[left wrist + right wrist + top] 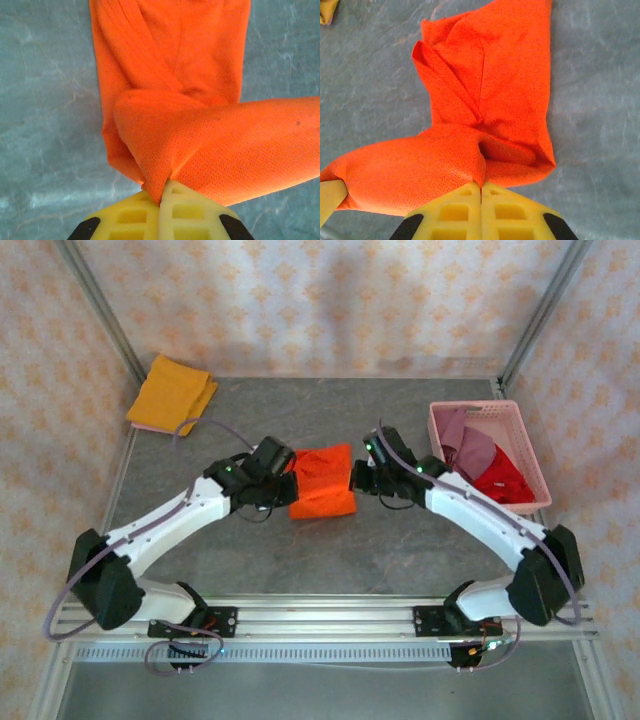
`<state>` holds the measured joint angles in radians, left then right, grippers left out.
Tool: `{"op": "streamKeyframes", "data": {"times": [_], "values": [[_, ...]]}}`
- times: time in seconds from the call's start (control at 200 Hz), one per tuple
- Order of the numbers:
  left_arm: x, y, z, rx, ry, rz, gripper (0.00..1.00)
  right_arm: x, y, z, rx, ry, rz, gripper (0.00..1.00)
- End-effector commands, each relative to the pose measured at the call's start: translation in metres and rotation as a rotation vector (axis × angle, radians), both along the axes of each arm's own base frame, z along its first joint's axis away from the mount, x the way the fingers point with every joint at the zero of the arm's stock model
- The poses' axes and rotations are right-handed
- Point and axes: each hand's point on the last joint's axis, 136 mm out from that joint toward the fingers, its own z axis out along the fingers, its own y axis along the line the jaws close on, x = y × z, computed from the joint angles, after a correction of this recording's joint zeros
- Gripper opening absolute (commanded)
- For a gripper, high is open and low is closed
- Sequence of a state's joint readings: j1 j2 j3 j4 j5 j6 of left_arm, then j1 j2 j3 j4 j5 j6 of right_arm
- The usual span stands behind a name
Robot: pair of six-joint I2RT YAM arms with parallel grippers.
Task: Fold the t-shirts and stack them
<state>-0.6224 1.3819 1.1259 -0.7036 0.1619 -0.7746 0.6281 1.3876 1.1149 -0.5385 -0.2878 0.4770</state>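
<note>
Mid-fold: orange t-shirt point(322, 483) lies at table centre. Left gripper point(162, 194) pinches left edge and right gripper point(481, 188) pinches right edge, both clamped on cloth. Next, likely: lift both edges together with even tension, then stack on mustard t-shirt point(172, 392).

pink basket point(480, 406): right rear of table | grey table point(400, 550): mottled top

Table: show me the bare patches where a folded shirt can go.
Free: the far strip between the yellow shirt and the basket; the near strip between the orange shirt and the rail. Crowded: the centre, where left fingers and right fingers pinch it.
</note>
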Motion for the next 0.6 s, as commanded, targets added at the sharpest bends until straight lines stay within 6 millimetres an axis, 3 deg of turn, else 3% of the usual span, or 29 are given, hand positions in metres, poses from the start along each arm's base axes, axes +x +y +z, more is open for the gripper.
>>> {"op": "streamKeyframes", "data": {"times": [0.0,0.365,0.595], "values": [[0.032,0.011,0.011,0.051,-0.074,0.023,0.0,0.029,-0.001,0.01,-0.046,-0.061,0.034,0.0],[0.087,0.027,0.005,0.081,-0.096,0.074,0.0,0.121,0.001,0.001,-0.001,-0.109,-0.006,0.0],[0.113,0.028,0.0,0.087,-0.098,0.089,0.0,0.154,0.014,0.004,0.042,-0.149,0.02,0.0]]}}
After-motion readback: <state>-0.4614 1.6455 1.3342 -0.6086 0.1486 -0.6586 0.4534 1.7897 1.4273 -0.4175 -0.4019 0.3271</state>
